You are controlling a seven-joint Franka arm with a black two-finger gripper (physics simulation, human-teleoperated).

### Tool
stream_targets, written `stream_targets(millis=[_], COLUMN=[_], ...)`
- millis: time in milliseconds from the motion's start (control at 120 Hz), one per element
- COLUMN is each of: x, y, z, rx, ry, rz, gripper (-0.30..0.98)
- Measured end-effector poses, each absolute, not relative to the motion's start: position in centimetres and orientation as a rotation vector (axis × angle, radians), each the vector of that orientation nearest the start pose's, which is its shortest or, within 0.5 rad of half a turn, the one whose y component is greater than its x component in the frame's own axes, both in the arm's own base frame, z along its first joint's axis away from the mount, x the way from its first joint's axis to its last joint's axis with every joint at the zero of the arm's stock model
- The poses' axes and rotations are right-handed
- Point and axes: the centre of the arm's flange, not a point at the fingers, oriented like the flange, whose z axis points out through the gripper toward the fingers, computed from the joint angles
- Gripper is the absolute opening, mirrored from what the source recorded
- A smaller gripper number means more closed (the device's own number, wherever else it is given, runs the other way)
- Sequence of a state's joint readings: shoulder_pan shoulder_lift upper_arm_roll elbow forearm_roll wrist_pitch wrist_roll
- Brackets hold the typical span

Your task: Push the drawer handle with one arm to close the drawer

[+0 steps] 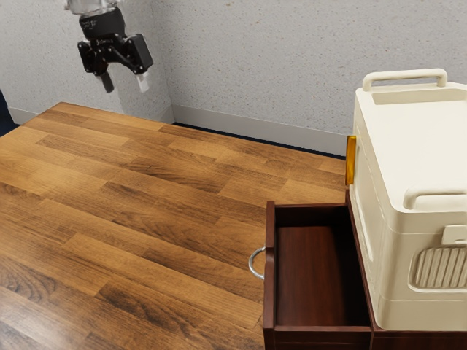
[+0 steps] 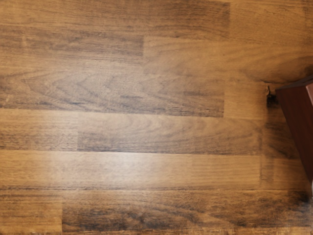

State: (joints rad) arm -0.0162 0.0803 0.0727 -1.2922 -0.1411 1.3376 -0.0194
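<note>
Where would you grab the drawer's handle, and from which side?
Probably best at the middle of the handle, coming from the exterior view's left: its thin metal loop bulges out that way from the drawer front.

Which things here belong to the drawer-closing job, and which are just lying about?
Part of the job:
- drawer, pulled out
- curved metal handle on its front
- pincer, open, well away from the handle

Just there:
- cream case with raised carry handles
- amber upright piece beside the case, purpose unclear
- wood-plank tabletop
</note>
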Motion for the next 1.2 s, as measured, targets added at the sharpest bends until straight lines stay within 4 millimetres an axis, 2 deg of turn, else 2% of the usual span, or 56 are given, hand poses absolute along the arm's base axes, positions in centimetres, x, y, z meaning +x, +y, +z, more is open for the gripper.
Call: stream_targets(millis=[75, 125, 200, 250, 275, 333, 425, 500, 567, 600, 675, 725, 825, 975, 1050, 1200], x=[54.3, 52.6, 46.2, 44.4, 44.4, 45.8, 48.0, 48.8, 49.7, 49.8, 47.4, 46.7, 47.0, 46.6, 46.7, 45.2], y=[1.5, 1.3, 0.0, -0.6, -1.2, -3.3, -5.9, -8.5, -10.0, -11.1, -13.6, -14.7, -15.8, -19.3, -20.2, -23.1], z=[67.9, 66.4, 61.7, 58.8, 57.5, 54.5, 50.4, 48.0, 46.1, 45.6, 43.7, 43.5, 42.4, 41.5, 40.7, 41.1], rx=[-3.248, -3.23, -3.206, -3.188, -3.183, -3.177, -3.115, -3.057, -3.009, -2.984, -2.925, -2.887, -2.837, -2.748, -2.728, -2.658], ry=[-0.107, -0.111, -0.077, -0.046, 0.001, 0.21, 0.466, 0.675, 0.815, 0.891, 1.083, 1.178, 1.293, 1.483, 1.539, 1.676], rz=[0.09, 0.124, 0.203, 0.225, 0.219, 0.202, 0.148, 0.079, 0.03, 0.005, -0.014, -0.048, -0.09, -0.137, -0.141, -0.16], gripper=[0.69, 0.69, 0.69, 0.68, 0.68, 0.64, 0.49, 0.38, 0.3, 0.27, 0.2, 0.17, 0.12, 0.04, 0.02, 0.01])
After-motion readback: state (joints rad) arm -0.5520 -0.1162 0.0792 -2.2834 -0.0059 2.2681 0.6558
